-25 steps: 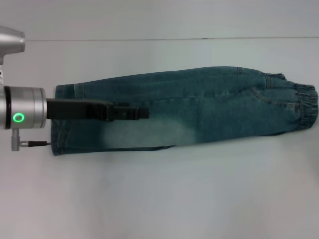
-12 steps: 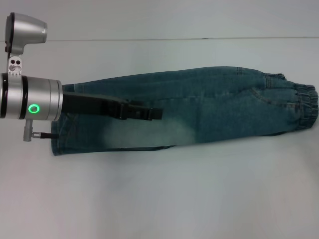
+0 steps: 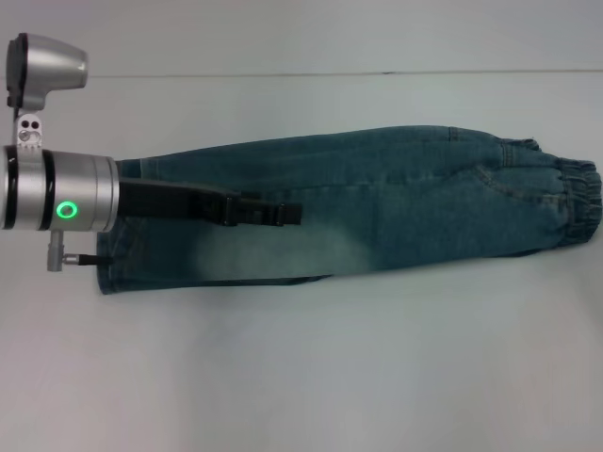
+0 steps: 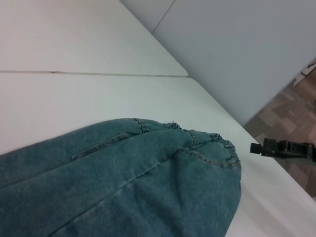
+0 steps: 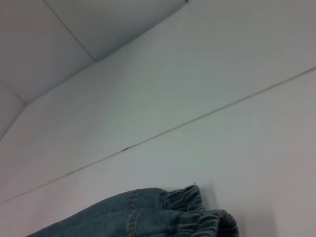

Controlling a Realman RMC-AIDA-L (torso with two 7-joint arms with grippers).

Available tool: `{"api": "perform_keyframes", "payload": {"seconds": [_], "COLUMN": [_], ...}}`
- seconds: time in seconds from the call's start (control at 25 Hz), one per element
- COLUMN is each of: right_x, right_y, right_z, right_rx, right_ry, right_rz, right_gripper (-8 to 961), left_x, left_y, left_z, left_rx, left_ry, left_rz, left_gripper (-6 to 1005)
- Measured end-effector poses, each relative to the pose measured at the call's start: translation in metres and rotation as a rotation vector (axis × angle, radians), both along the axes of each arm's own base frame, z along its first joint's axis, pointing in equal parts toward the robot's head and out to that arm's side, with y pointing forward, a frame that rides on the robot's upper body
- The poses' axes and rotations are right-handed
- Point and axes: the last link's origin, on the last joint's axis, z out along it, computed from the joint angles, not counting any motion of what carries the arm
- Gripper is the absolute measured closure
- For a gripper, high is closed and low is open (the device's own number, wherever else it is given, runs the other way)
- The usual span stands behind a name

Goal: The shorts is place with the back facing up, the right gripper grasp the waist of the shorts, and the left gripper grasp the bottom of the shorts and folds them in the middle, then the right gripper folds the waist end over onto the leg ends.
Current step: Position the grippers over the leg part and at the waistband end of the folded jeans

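Note:
The shorts (image 3: 396, 198) lie folded lengthwise into a long band across the table. The puckered waist end (image 3: 577, 202) is at the right and the leg ends (image 3: 115, 259) are at the left. My left gripper (image 3: 294, 215), on its silver wrist with the green ring, reaches from the left over the leg half of the denim, and nothing shows in its grip. The left wrist view shows the shorts (image 4: 123, 187) up close, with my right gripper (image 4: 259, 148) small and black past the table's edge, away from the cloth. The elastic waist (image 5: 197, 212) appears low in the right wrist view.
The white table (image 3: 311, 377) stretches in front of and behind the shorts, with a seam line (image 3: 330, 73) running across its far side. A grey wall stands behind it. Brown floor (image 4: 286, 113) shows beyond the table's right edge.
My left arm has moved to the right over the shorts, and its silver elbow piece has come into view at the upper left. In the last half second it barely shifted. The shorts lie unchanged.

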Motion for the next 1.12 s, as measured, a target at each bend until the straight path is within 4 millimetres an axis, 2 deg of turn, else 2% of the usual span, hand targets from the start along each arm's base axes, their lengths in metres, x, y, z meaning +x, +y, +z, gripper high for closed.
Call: {"api": "perform_keyframes", "payload": {"seconds": [0.36, 0.68, 1.12], "right_x": [0.002, -0.006, -0.011], "right_y": [0.005, 0.021, 0.028], "right_z": [0.0, -0.018, -0.033], "right_rx": [0.007, -0.033, -0.06], "right_ry": [-0.022, -0.053, -0.059], "right_rz": [-0.011, 0.01, 0.013], "right_gripper": [33, 34, 34], "left_x": [0.004, 0.007, 0.011], "left_y": [0.002, 0.005, 0.007], "left_z": [-0.003, -0.004, -0.002], "left_rx": [-0.001, 0.0, -0.001], "left_ry": [0.001, 0.0, 0.0], "left_rz": [-0.005, -0.003, -0.008], "left_gripper": [60, 61, 64]}}
